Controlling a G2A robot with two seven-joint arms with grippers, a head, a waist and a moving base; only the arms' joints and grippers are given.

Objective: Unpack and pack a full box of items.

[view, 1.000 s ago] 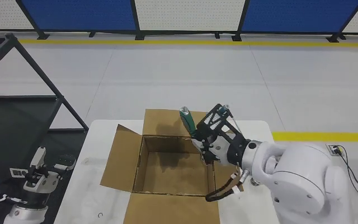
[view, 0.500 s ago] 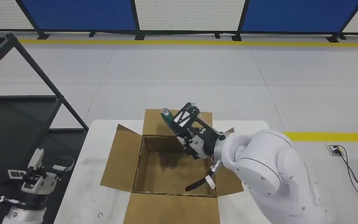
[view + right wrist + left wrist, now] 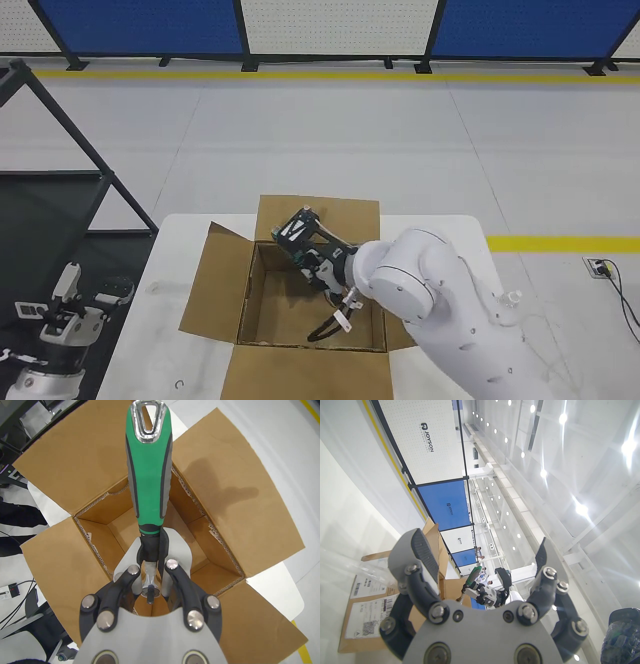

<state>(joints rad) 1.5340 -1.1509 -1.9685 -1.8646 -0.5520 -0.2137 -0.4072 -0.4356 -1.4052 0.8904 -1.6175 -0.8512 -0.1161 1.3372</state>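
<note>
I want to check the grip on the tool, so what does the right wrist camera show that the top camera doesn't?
Right wrist view: the right gripper is shut on the black neck of the green-handled tool, whose chrome loop end points away over the cardboard box. Top view: the white table under the box, all four flaps folded out, and the left gripper off the table, beside its edge. Both: the open cardboard box with the right gripper holding the tool over it.
</note>
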